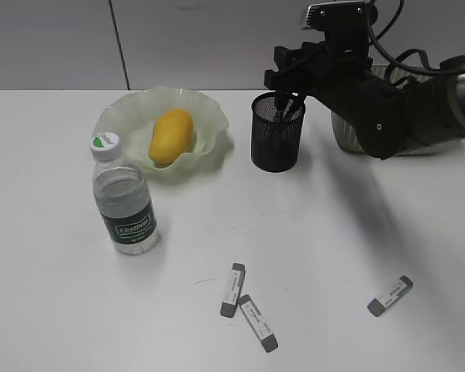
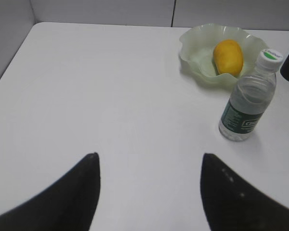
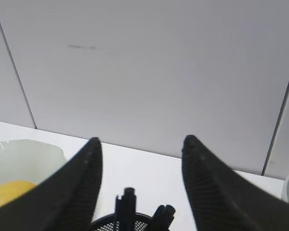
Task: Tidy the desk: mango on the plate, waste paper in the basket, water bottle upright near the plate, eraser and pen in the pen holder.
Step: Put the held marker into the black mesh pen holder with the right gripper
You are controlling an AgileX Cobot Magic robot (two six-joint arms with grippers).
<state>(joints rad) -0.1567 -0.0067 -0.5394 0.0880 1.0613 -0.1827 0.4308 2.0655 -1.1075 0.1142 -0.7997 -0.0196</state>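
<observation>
While both grippers, left point(image 2: 149, 192) and right point(image 3: 142, 180), hang spread and empty, one desk point(image 1: 310, 232) bears one plate point(image 1: 116, 116) holding one mango point(image 1: 170, 136), one upright water bottle point(image 1: 124, 203) just beside it, one pen holder point(image 1: 277, 139) and three loose erasers point(image 1: 232, 289).

A plain grey panelled wall point(image 1: 54, 43) with dark vertical seams stands behind, evenly lit.
</observation>
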